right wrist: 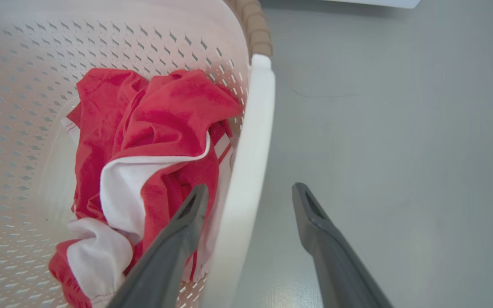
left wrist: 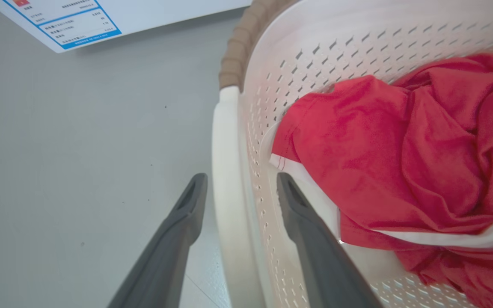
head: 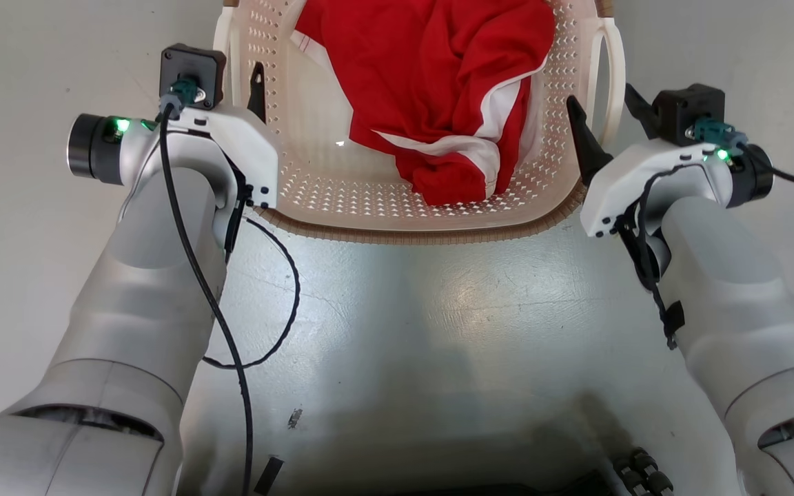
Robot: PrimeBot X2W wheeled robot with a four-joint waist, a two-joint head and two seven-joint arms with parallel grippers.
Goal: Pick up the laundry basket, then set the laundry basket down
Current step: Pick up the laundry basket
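Left forearm [head: 149,296] and right forearm [head: 735,289] sit closest to the head camera, one tool on each, so two tools, two dark fingers apiece. One laundry basket [head: 342,193] sits on the grey floor [head: 438,310] directly between the tools, brown rim [head: 411,236] towards the robot. Left tool [left wrist: 241,177]: released, jaws spread. They straddle the basket's left white handle [left wrist: 225,171] with one finger inside the perforated wall and one outside over the floor. There are visible gaps on both sides, so no clamp. Right tool [right wrist: 250,189]: also released, same layout on the right white handle [right wrist: 246,162]. Its inner finger and its outer finger both stand clear of the handle. That's two handles, one per tool, neither grasped. One crumpled red cloth with white trim [head: 438,76] lies in the basket, on the inner-finger side of each tool and clear of the right tool's inner finger. One white sheet with blue print [left wrist: 71,21] lies ahead of the left tool, beyond its outer finger. One black cable [head: 287,296] loops down beside the left forearm.
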